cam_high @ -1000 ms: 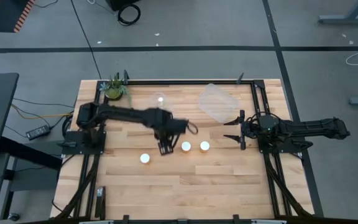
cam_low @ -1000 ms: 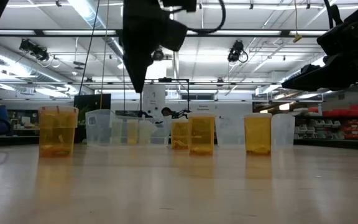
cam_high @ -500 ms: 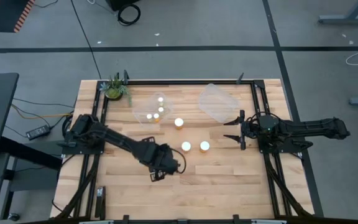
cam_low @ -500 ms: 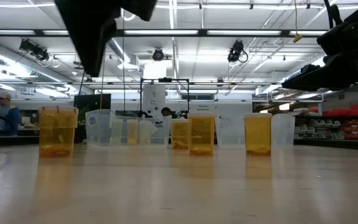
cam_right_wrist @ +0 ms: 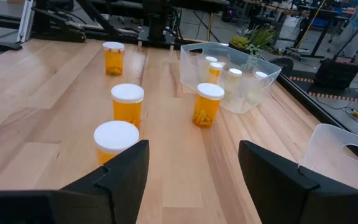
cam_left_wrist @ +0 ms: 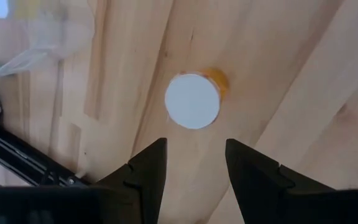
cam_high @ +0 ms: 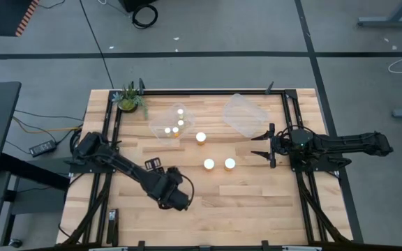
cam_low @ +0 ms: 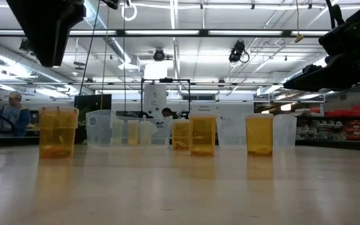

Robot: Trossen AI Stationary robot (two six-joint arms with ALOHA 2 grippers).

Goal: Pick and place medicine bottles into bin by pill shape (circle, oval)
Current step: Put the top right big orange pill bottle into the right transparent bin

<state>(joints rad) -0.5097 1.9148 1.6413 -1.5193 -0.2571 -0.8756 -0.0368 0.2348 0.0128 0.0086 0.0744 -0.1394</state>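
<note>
Three orange medicine bottles with white caps stand upright on the wood table [cam_high: 257,202]: one [cam_high: 201,137] near the bins and two side by side [cam_high: 209,164] [cam_high: 229,164]. Another bottle [cam_left_wrist: 192,101] [cam_low: 58,131] stands under my left gripper [cam_left_wrist: 196,143] [cam_low: 49,59]. That gripper hangs open well above the cap, pointing steeply down, with nothing between its fingers. In the high view the left arm [cam_high: 166,189] hides this bottle. My right gripper [cam_high: 262,146] [cam_right_wrist: 191,180] waits open at the table's right side.
A clear bin [cam_high: 160,120] at the far left of centre holds several small white-capped bottles [cam_high: 181,123]. A second clear bin [cam_high: 245,115] stands to its right. A potted plant [cam_high: 128,97] sits at the far left corner. People show in the room beyond.
My left gripper has swung from beside the two middle bottles toward the table's near edge and left, turning as it went, and now hangs over the near-left bottle. No bottle has moved.
</note>
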